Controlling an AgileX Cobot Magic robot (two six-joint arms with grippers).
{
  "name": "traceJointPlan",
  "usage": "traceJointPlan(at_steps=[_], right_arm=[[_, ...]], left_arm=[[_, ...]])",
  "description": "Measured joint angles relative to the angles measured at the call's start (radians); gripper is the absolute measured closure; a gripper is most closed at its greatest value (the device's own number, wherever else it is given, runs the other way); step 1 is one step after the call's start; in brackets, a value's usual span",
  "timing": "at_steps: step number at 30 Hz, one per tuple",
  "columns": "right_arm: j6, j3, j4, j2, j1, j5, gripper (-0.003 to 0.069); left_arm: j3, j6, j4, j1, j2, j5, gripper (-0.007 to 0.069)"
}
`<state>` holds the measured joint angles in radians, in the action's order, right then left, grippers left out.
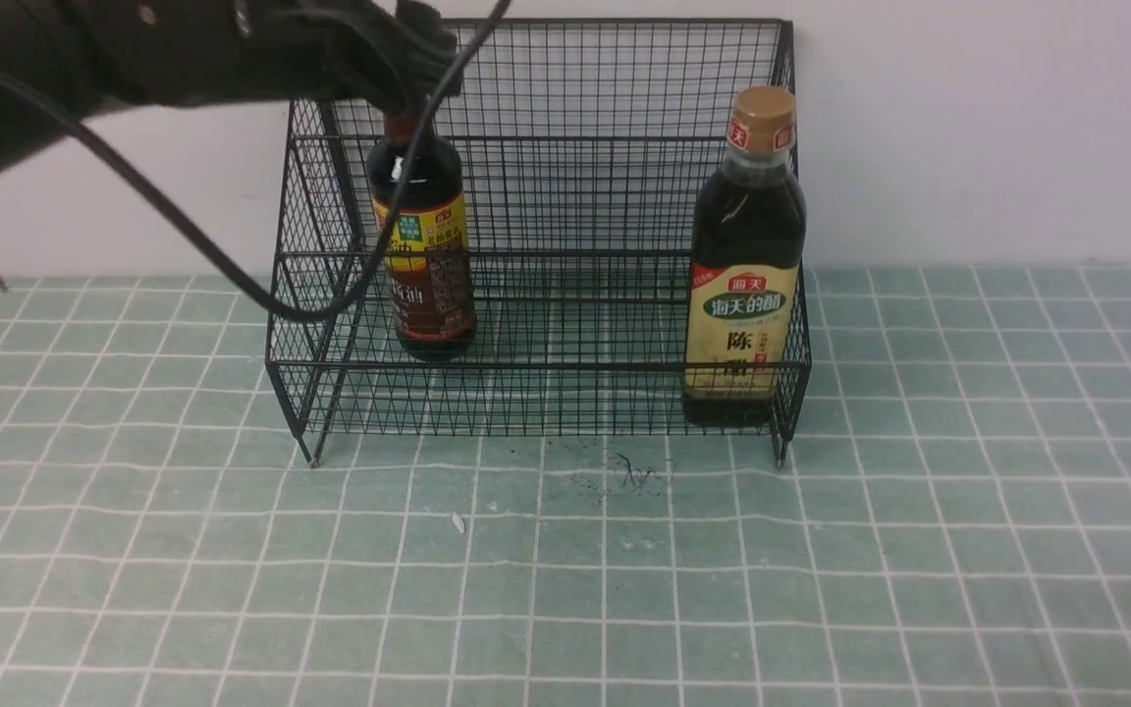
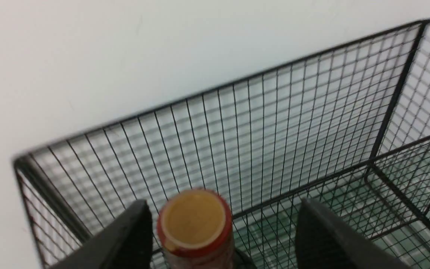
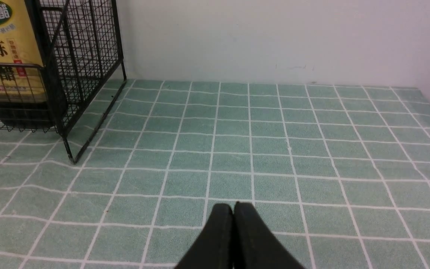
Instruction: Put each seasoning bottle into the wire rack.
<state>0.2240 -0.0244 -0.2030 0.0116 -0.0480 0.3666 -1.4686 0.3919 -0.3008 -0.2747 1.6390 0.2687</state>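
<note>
The black wire rack (image 1: 565, 196) stands against the wall. A slim seasoning bottle (image 1: 423, 265) with a yellow-and-maroon label stands upright on its rear tier at the left. My left gripper (image 1: 408, 88) hovers over that bottle's neck. In the left wrist view this gripper (image 2: 223, 203) is open, its fingers (image 2: 321, 235) on either side of the red-rimmed cap (image 2: 192, 220), with a wide gap on one side. A broader bottle (image 1: 744, 285) with a gold cap stands in the front tier at the right (image 3: 8, 56). My right gripper (image 3: 233, 204) is shut and empty above the tablecloth.
A green checked tablecloth (image 1: 821, 550) covers the table and a white wall rises right behind the rack. A black cable (image 1: 232, 275) from the left arm hangs in front of the rack's left side. A dark smudge (image 1: 634, 471) marks the cloth before the rack.
</note>
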Motion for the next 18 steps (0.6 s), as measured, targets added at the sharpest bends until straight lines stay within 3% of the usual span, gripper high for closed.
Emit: traceJointPlan(at_steps=[5, 10, 11, 12, 13, 18], right_arm=[[0.0, 0.0, 0.0, 0.0, 0.0, 0.0, 0.0673], [0.0, 0.0, 0.0, 0.0, 0.0, 0.0, 0.0673], [0.0, 0.0, 0.0, 0.0, 0.0, 0.0, 0.0673], [0.0, 0.0, 0.0, 0.0, 0.0, 0.0, 0.0673], [0.0, 0.0, 0.0, 0.0, 0.0, 0.0, 0.0673], [0.0, 0.0, 0.0, 0.0, 0.0, 0.0, 0.0673]], left_arm=[[0.0, 0.004, 0.025, 0.0, -0.117, 0.123, 0.0206], [0.0, -0.003, 0.032, 0.0, -0.247, 0.289, 0.037], [0.0, -0.005, 0.039, 0.0, -0.301, 0.363, 0.0461], [0.0, -0.007, 0.04, 0.0, -0.307, 0.382, 0.0485], [-0.001, -0.026, 0.049, 0.0, -0.362, 0.453, 0.0566], [0.046, -0.115, 0.056, 0.0, -0.54, 0.529, 0.0629]])
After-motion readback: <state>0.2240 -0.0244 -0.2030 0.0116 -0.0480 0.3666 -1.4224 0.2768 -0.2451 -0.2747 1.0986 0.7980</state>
